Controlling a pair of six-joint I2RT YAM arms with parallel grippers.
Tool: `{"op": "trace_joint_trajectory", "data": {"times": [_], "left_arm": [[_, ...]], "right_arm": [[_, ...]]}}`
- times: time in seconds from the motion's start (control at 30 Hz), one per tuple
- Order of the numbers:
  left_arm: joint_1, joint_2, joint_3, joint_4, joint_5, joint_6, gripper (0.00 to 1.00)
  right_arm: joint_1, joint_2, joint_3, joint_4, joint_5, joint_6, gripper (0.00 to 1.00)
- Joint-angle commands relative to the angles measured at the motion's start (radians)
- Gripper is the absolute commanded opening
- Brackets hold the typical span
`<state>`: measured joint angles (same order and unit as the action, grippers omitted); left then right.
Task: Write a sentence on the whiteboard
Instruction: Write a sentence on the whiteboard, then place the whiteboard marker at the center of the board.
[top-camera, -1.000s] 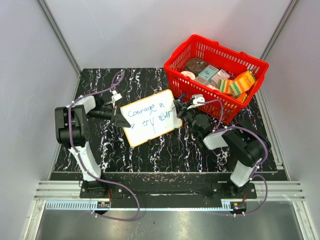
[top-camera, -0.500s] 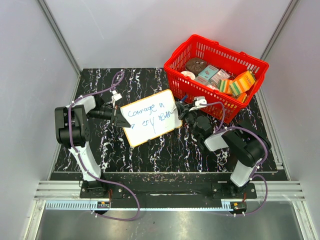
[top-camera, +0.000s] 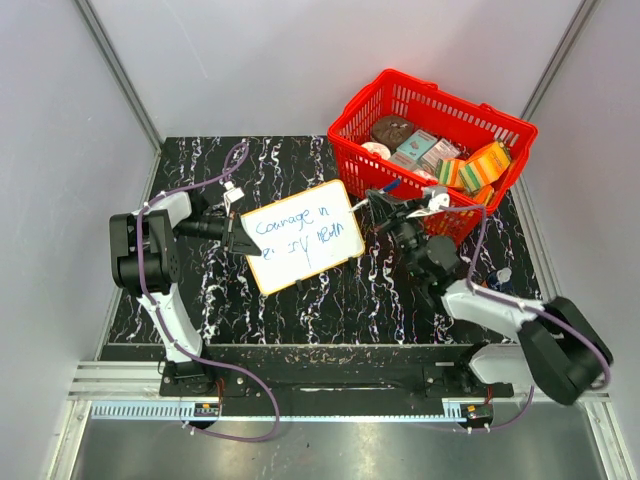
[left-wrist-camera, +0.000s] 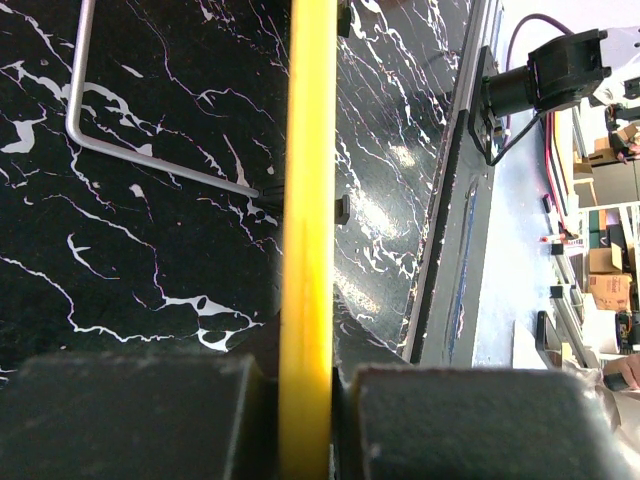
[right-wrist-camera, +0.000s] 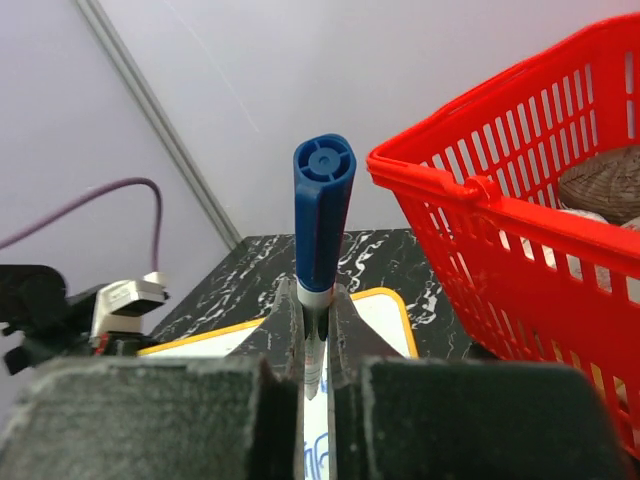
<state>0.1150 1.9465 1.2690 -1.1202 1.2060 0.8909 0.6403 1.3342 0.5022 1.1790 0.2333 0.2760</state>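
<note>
The whiteboard (top-camera: 302, 236) stands tilted near the middle of the table (top-camera: 200, 170), its face turned up toward the overhead camera. The sentence (top-camera: 298, 232) runs across it in two blue lines, the first reading "Courage in"; the second is too small to read with certainty.

The left gripper (top-camera: 240, 240) pinches the board's left edge. The left wrist view shows the yellow rim (left-wrist-camera: 306, 200) clamped between both fingers, probably to brace the board against writing pressure. A grey wire stand (left-wrist-camera: 150, 160) lies on the table behind it.

The right gripper (top-camera: 383, 205) hovers just beside the board's right edge, squeezed on a blue marker (right-wrist-camera: 322, 210) whose blue end points away from the board. It appears lifted off the surface, so the writing looks finished or paused. The red basket (top-camera: 430, 110) sits beyond, at the table's far right.
</note>
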Motion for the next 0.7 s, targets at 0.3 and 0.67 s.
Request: {"op": "trace_joint_trajectory", "data": {"times": [0.3,0.67], "left_arm": [[-0.028,-0.004,-0.003,0.036,-0.266,0.083,0.0],[-0.067,-0.015,-0.028,0.083,-0.333,0.026,0.06]], "right_arm": [[-0.005,-0.42,-0.112,-0.824,-0.081,0.262,0.0],[-0.005,-0.351,-0.277,-0.929,-0.123,0.502,0.04]]}}
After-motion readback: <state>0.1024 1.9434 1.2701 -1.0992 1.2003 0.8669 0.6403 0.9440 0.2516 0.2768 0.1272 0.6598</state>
